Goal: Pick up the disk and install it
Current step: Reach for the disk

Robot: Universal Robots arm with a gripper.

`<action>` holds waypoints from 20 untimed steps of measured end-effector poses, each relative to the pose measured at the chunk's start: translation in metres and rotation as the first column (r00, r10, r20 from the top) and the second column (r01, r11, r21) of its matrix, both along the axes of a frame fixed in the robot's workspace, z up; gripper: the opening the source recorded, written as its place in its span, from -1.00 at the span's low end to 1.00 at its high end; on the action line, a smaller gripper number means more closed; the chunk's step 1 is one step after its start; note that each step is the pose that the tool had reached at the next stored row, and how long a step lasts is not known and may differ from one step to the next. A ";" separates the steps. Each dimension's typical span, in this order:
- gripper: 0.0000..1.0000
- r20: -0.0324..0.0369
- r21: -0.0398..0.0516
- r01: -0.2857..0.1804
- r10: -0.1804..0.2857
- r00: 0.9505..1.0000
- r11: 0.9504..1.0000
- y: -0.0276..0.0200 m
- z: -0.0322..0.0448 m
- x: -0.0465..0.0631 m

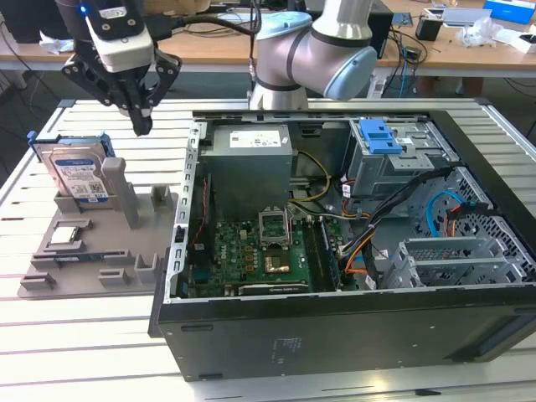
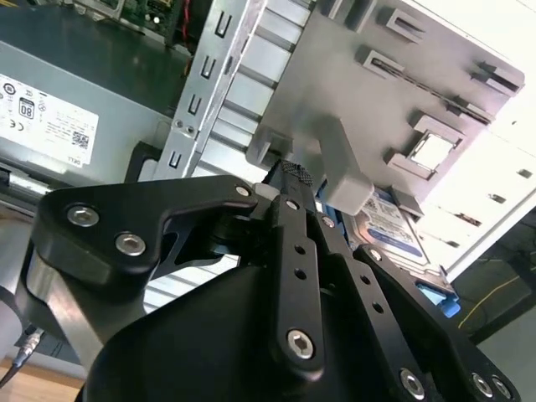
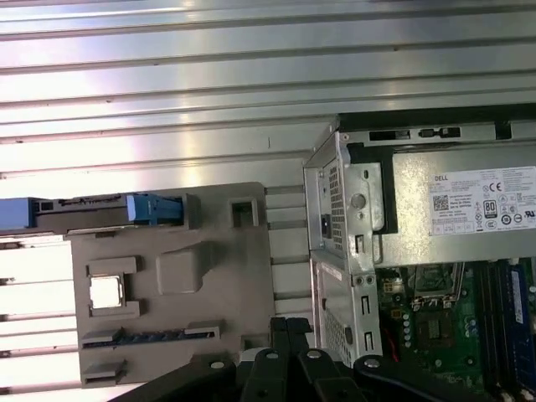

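Nothing is done yet: the disk [image 1: 77, 172] is standing on edge in its slot at the far edge of the grey holder tray [image 1: 84, 266], outside the open computer case [image 1: 335, 322]. The gripper [image 1: 142, 126] is hovering above that edge, near the disk on its case side, not touching, fingers pinched together on nothing.

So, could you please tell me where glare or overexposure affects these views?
In the second wrist view the table beyond the grey fixture tray burns out to white; in the first wrist view its slats glare in bright bands; in the exterior view the table washes out to near white at the left and front left.
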State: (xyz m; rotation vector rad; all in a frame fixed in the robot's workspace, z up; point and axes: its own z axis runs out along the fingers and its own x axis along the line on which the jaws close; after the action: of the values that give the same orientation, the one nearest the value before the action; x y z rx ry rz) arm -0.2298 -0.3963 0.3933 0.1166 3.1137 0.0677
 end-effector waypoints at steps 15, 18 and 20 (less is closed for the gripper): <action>-0.79 0.000 0.000 0.000 0.000 1.000 1.000 0.0008 -0.0001 -0.043; -0.79 0.000 0.000 0.000 0.000 1.000 1.000 0.0010 -0.0001 -0.051; -0.79 0.000 0.000 0.000 0.000 1.000 1.000 0.0011 -0.0002 -0.058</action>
State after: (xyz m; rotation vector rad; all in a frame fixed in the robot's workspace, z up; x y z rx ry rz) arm -0.2876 -0.3952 0.3930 0.1164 3.1137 0.0678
